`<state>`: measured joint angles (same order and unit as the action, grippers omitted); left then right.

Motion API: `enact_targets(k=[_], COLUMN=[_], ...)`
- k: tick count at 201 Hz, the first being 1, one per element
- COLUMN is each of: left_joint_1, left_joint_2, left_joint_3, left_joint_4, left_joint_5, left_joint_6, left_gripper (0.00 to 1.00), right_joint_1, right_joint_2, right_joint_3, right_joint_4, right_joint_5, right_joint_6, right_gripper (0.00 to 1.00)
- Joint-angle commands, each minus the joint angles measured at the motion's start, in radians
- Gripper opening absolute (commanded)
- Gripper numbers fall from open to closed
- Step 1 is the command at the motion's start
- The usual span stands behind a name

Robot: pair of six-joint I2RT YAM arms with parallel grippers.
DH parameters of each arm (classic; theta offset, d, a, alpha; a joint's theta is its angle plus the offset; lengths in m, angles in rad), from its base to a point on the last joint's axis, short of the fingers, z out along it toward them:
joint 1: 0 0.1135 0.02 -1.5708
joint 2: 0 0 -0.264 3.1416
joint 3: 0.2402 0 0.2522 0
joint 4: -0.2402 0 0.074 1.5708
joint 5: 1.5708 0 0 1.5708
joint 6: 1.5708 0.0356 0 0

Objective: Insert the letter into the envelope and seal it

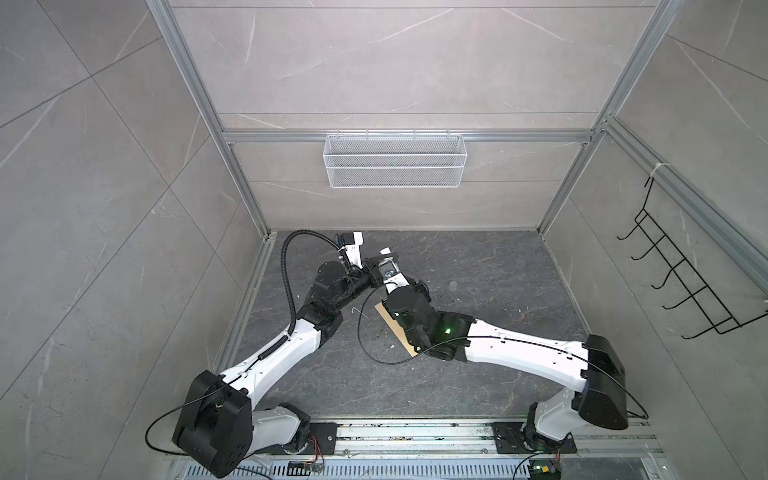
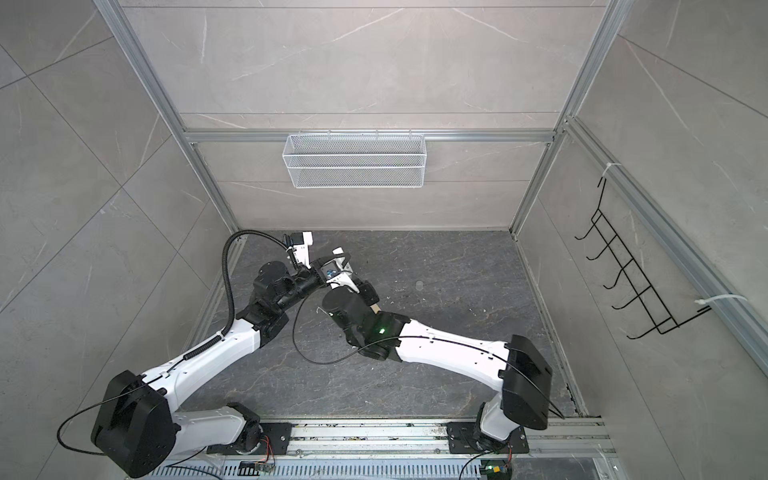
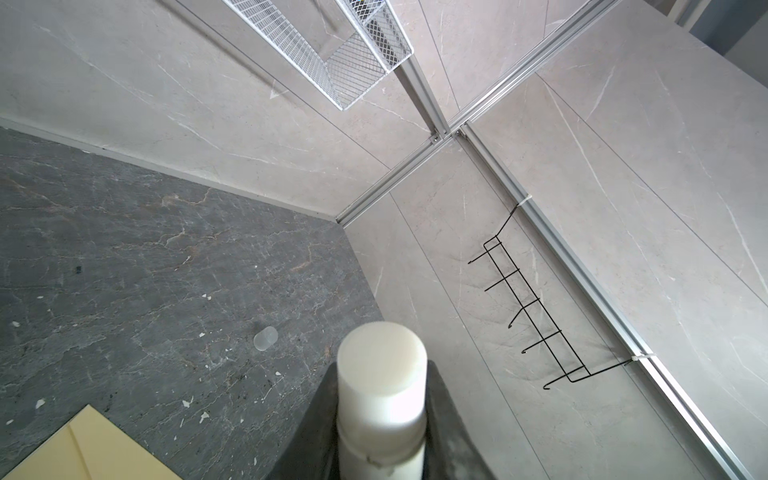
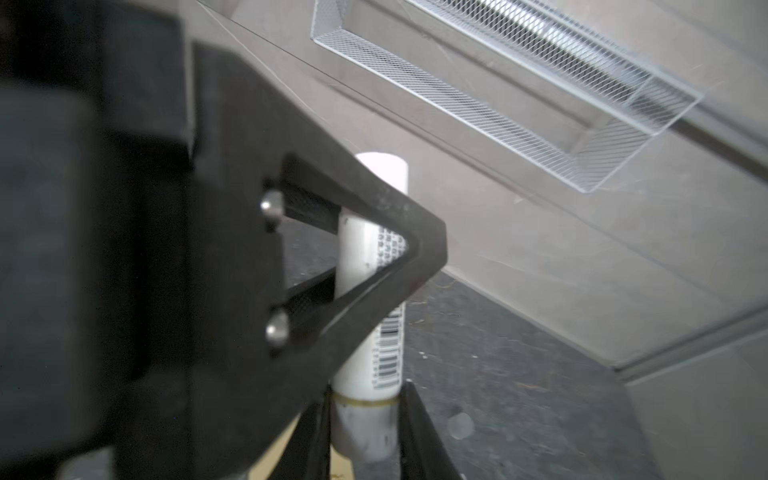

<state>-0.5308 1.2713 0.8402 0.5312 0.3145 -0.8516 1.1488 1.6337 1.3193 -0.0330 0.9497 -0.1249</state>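
Both jaws were on one thing. My left gripper (image 3: 382,368) was closed down to a narrow gap around a white glue stick (image 3: 382,399). Its dark fingers (image 3: 309,419) pressed on either side of the barrel, and the blunt end poked out past the tips. My right gripper (image 4: 365,419) was closed about as narrow on the greyish end of that same stick, just below a thin yellow ring, with its fingers (image 4: 415,432) touching both sides. In the right wrist view, the left gripper's triangular finger crossed in front of the stick's barcode label. So that made two grips on one stick, held up off the table.

Below the jaws and back toward the arm bases, the envelope (image 3: 83,451) lay flat on the dark marbled tabletop (image 1: 478,374), with a crease line across it. In both top views the right arm (image 1: 519,345) covered most of it and only a tan strip showed.

Farther out, to the right of the jaws and well apart from the envelope, a small clear cylinder (image 3: 266,338) sat on the table, with pale scraps scattered around.

Farthest off, a white wire basket (image 1: 395,166) hung on the back wall beyond the jaws. A black hook rack (image 1: 688,274) hung on the right wall.
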Motion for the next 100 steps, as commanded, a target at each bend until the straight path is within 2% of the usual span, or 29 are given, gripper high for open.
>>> enact_targets(k=[1, 20, 35, 69, 82, 100], left_joint_1=[-0.021, -0.021, -0.021, -0.021, -0.021, -0.021], left_joint_2=[0.014, 0.011, 0.006, -0.005, -0.006, -0.006], left_joint_3=[0.019, 0.017, 0.014, 0.013, 0.016, 0.019], left_joint_4=[0.027, 0.026, 0.026, 0.045, 0.057, 0.082], left_joint_5=[0.042, 0.042, 0.044, 0.064, 0.081, 0.101], left_joint_6=[0.029, 0.031, 0.033, 0.031, 0.023, 0.007], left_gripper=[0.0, 0.0, 0.0, 0.0, 0.0, 0.0], right_joint_1=[0.052, 0.044, 0.018, -0.123, -0.199, -0.298], right_joint_2=[0.043, -0.012, -0.084, -0.262, -0.315, -0.37], right_joint_3=[0.044, 0.008, -0.034, -0.157, -0.199, -0.261], right_joint_4=[0.055, 0.033, 0.016, 0.012, 0.028, 0.081], right_joint_5=[0.085, -0.02, -0.163, -0.676, -0.902, -1.156], right_joint_6=[-0.156, -0.072, 0.006, 0.163, 0.216, 0.284], right_gripper=[0.0, 0.0, 0.09, 0.48, 0.68, 0.83])
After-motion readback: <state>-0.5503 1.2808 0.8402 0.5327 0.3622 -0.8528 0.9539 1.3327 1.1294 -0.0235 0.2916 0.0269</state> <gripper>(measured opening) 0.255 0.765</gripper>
